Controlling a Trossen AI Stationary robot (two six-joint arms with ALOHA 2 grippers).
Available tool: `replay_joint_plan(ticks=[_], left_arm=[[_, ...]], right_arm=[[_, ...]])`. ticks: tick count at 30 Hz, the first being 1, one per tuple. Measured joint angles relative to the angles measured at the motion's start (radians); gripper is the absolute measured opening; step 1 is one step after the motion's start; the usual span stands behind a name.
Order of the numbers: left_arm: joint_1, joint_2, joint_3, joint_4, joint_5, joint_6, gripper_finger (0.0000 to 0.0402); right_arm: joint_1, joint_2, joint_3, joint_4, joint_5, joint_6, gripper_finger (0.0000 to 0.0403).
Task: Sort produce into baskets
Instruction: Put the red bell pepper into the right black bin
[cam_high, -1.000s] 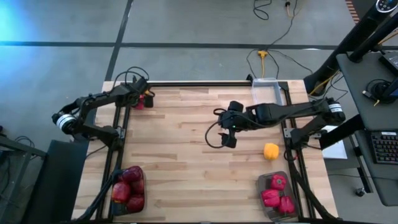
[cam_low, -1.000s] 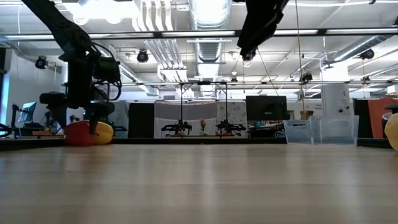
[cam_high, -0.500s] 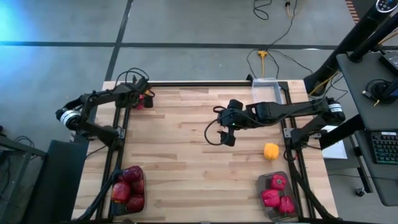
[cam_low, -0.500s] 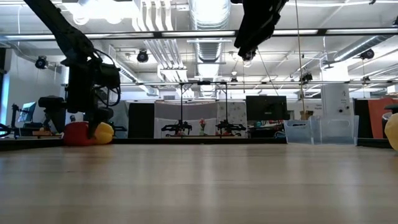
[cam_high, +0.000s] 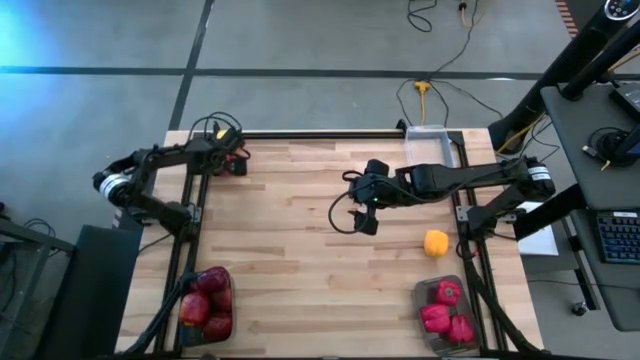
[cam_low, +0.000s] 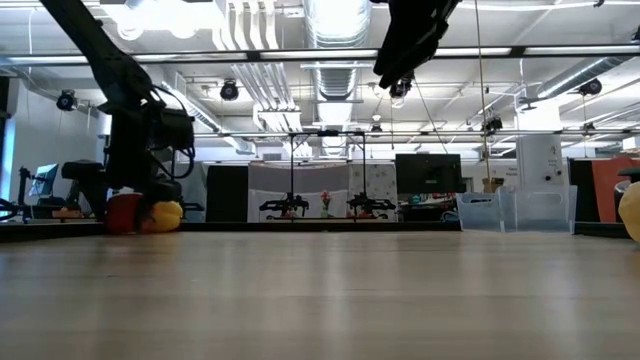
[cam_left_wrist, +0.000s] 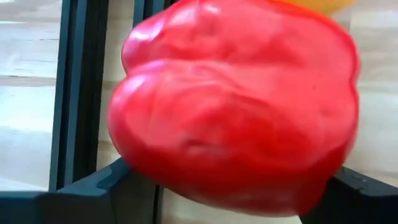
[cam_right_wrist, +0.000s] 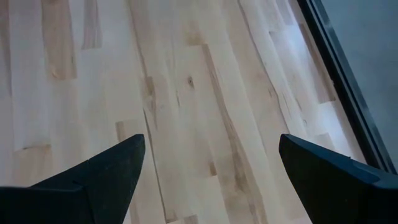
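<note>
Produce at upper left: a bright red lumpy pepper is seen filling the left wrist view, set between the left gripper's dark fingers; a yellow-orange round fruit is seen just beside it in the low view.
Left gripper: positioned at the upper left corner of the wooden slatted table in the high view; its jaws are still open and closing around the pepper, which is not yet gripped.
Right gripper: held above the bare middle of the table, right of centre in the high view; its jaws are spread wide with only wood planks seen between them in the right wrist view.
Loose fruit: a second yellow-orange round fruit is placed on the table at centre right.
Lower left basket: a dark smoky plastic bin is filled with dark red rounded apples.
Lower right basket: a dark smoky plastic bin is loaded with red-pink peppers.
Upper right basket: a clear colourless plastic bin is set at the table's far edge.
</note>
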Motion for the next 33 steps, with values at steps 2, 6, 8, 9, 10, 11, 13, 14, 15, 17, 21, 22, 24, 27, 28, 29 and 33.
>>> replay_joint_plan(ticks=[2, 6, 8, 9, 10, 11, 13, 14, 15, 17, 21, 22, 24, 27, 28, 29, 33], left_arm=[[-0.013, -0.013, -0.003, -0.002, 0.026, 0.019, 0.0283], [-0.103, -0.058, -0.019, -0.005, 0.101, 0.012, 0.0269], [-0.192, -0.082, -0.023, -0.001, 0.133, -0.002, 0.0258], [-0.245, -0.090, -0.023, 0.001, 0.146, -0.014, 0.0251], [-0.301, -0.098, -0.023, 0.006, 0.156, -0.026, 0.0243], [-0.362, -0.102, -0.021, 0.012, 0.161, -0.038, 0.0235], [-0.483, -0.105, -0.012, 0.063, 0.166, -0.070, 0.0219], [-0.539, -0.104, -0.010, 0.101, 0.168, -0.091, 0.0211], [-0.593, -0.100, -0.008, 0.134, 0.169, -0.115, 0.0204], [-0.683, -0.084, -0.005, 0.212, 0.166, -0.164, 0.0192], [-0.805, -0.064, 0.001, 0.330, 0.093, -0.249, 0.0180], [-0.823, -0.064, 0.004, 0.350, 0.078, -0.258, 0.0180], [-0.846, -0.067, 0.011, 0.370, 0.074, -0.263, 0.0184], [-0.853, -0.080, 0.020, 0.368, 0.071, -0.255, 0.0199], [-0.854, -0.088, 0.020, 0.367, 0.071, -0.254, 0.0207], [-0.854, -0.098, 0.020, 0.359, 0.071, -0.253, 0.0216], [-0.840, -0.145, 0.020, 0.315, 0.069, -0.274, 0.0260]], right_arm=[[0.000, 0.000, 0.000, 0.000, 0.000, 0.000, 0.0364], [0.000, 0.000, 0.000, -0.005, 0.001, 0.000, 0.0364], [0.000, 0.000, 0.000, -0.006, 0.001, 0.010, 0.0364], [0.000, -0.001, 0.000, -0.008, 0.001, 0.018, 0.0364], [0.000, 0.000, 0.000, -0.008, 0.001, 0.023, 0.0364], [0.000, 0.000, 0.000, -0.008, 0.001, 0.025, 0.0364], [-0.001, 0.000, 0.000, -0.008, 0.001, 0.025, 0.0364], [-0.003, 0.000, 0.000, -0.008, 0.001, 0.024, 0.0364], [-0.004, 0.000, 0.000, -0.008, 0.001, 0.024, 0.0364], [-0.006, 0.000, 0.000, -0.008, 0.001, 0.025, 0.0364], [-0.008, 0.000, 0.001, -0.007, 0.001, 0.024, 0.0364], [-0.008, 0.000, 0.001, -0.006, 0.001, 0.025, 0.0364], [-0.007, 0.000, 0.002, -0.001, 0.001, 0.028, 0.0364], [-0.007, -0.001, 0.002, 0.000, 0.001, 0.035, 0.0364], [-0.007, 0.000, 0.002, 0.000, 0.001, 0.038, 0.0364], [-0.007, 0.000, 0.002, 0.000, 0.001, 0.042, 0.0364], [-0.007, 0.000, 0.002, 0.000, 0.001, 0.062, 0.0364]])
